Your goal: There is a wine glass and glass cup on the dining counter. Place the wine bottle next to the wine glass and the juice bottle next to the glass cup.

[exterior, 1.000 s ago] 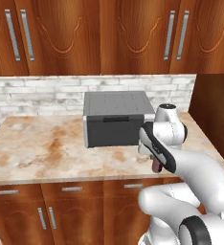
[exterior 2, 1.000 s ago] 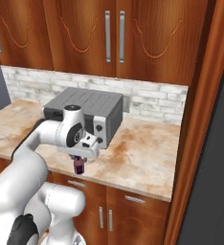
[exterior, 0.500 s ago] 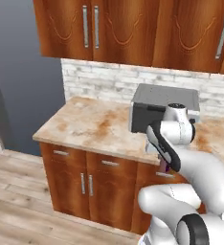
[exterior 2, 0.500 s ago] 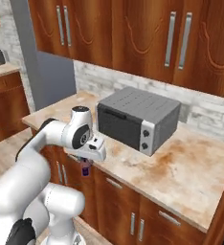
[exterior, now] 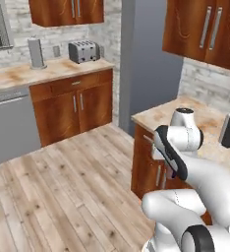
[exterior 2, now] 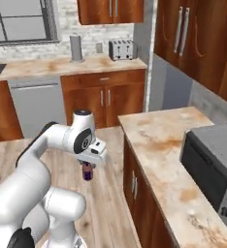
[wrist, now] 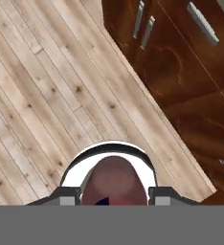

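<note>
The juice bottle (exterior 2: pixel 88 173), small and dark maroon, hangs from my gripper (exterior 2: pixel 88 168), which is shut on it above the wooden floor. In the hand view its rounded maroon body (wrist: pixel 113 178) sits between my two fingertips, ringed by a white rim. From the left base view my gripper (exterior: pixel 174 172) points down beside the corner of the wall counter (exterior: pixel 161 116). The wine bottle, wine glass, glass cup and dining counter are out of view.
A grey toaster oven (exterior 2: pixel 213 169) stands on the marbled wall counter (exterior 2: pixel 156 131) to my right. Brown cabinet doors (wrist: pixel 176 62) are close by. Across the wood floor (exterior: pixel 63 187) runs another counter with a toaster (exterior: pixel 83 50), a grey cylinder (exterior: pixel 36 52) and a dishwasher (exterior: pixel 9 123).
The whole picture has swung: the base has turned away from the wall counter, and the toaster oven has slid off to the right. The bottle stays in the gripper.
</note>
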